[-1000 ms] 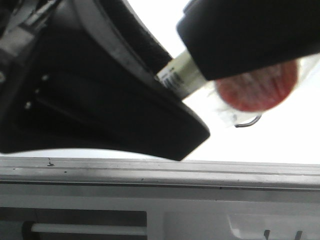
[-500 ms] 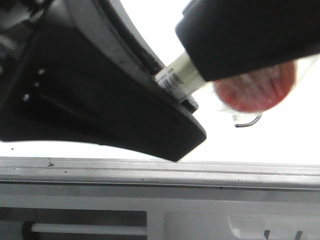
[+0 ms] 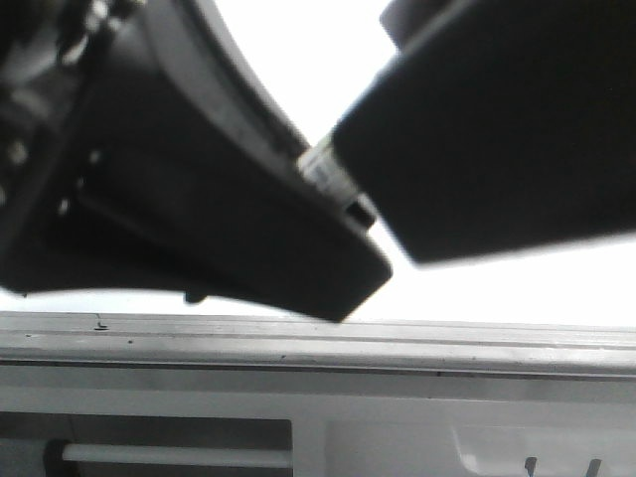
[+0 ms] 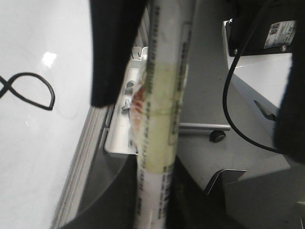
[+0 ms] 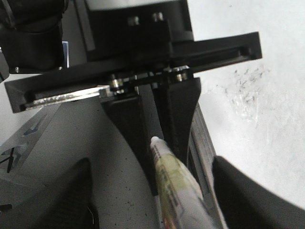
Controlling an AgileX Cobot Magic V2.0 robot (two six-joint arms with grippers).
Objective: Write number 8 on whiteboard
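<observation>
A white marker (image 4: 162, 119) with a yellowish label and barcode runs up through the left wrist view, and my left gripper (image 4: 159, 191) is shut on its lower barrel. In the right wrist view the same marker (image 5: 174, 186) lies between the wide-apart fingers of my open right gripper (image 5: 157, 205), its white end against the left gripper's black fingers (image 5: 176, 114). One loop of the number 8 (image 4: 29, 74) shows as a thin black line on the glossy whiteboard (image 4: 33, 157). From the front, both grippers are dark masses around a short piece of the marker (image 3: 328, 171).
The board's grey metal edge rail (image 3: 318, 343) crosses the front view. A metal tray (image 4: 116, 143) hangs off the board's edge. A black cable (image 4: 228, 105), a castor wheel (image 4: 217, 136) and white equipment (image 4: 267, 71) stand beyond. Ink specks (image 5: 248, 86) mark the board.
My right gripper has slid in along the marker toward the left gripper, so it now hides the red blurred part and the black stroke that showed before. The left gripper shifted slightly.
</observation>
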